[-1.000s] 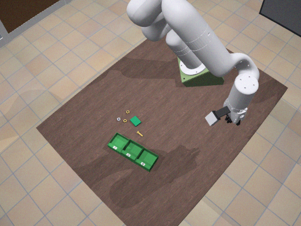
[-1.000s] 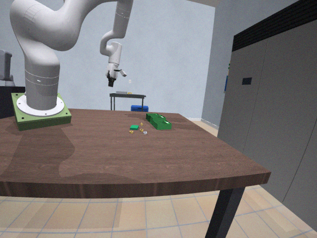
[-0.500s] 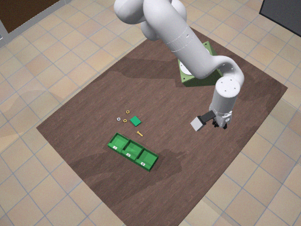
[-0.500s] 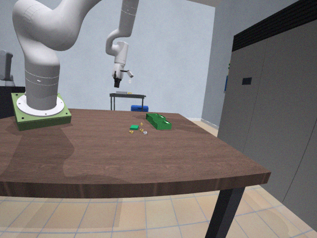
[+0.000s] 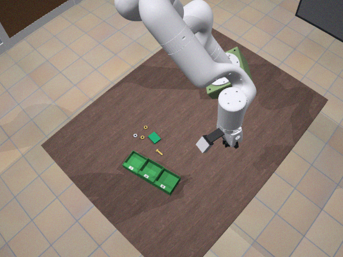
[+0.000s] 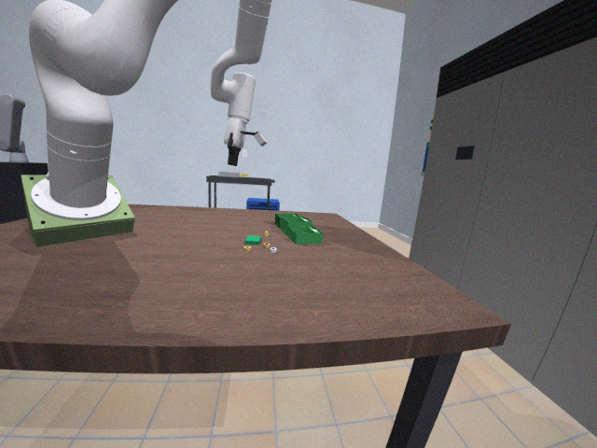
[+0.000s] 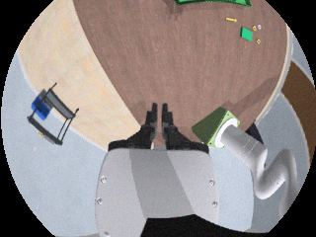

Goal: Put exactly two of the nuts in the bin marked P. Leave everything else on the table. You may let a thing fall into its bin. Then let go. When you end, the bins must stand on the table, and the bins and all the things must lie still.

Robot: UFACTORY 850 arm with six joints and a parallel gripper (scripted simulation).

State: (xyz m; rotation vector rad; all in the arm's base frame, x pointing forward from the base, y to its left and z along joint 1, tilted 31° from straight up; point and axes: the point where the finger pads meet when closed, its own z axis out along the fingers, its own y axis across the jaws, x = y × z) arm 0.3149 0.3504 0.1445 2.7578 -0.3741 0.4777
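Inspection of the dark brown wooden counter (image 5: 193,199) (image 6: 308,294) (image 7: 148,39), exterior side taken as the front. The white six-joint arm (image 5: 180,41) (image 6: 79,130) (image 7: 247,148) stands on a green square base block (image 5: 235,50) (image 6: 125,224) (image 7: 203,129). Its black-fingered gripper (image 5: 230,145) (image 6: 232,162) (image 7: 159,110) hangs well above the far part of the counter, well apart from the bins. The jaws are narrow, nearly together, with nothing between them.

Nuts: three found, all outside the bins. One brass-yellow ring-shaped nut (image 5: 141,137) (image 6: 266,245) (image 7: 255,28) and the silver-grey ring-shaped nut (image 5: 133,135) (image 6: 273,249) (image 7: 259,27) lie near each other; a second brass-yellow nut (image 5: 143,127) (image 6: 247,248) (image 7: 258,41) lies a little apart, on the side toward the arm's base. A flat green square piece (image 5: 154,137) (image 6: 253,239) (image 7: 246,34) rests near them, and a yellow headed bolt (image 5: 159,152) (image 6: 266,233) (image 7: 231,20) lies on its side between that piece and the bins.

Bins: a row of three green open-topped bins (image 5: 159,175) (image 6: 308,237) (image 7: 212,2) stands on the counter toward its right edge, well back from the front right corner. White labels show, one per bin — their letters are too small to read, so I cannot tell which is P. No nut is in any bin.
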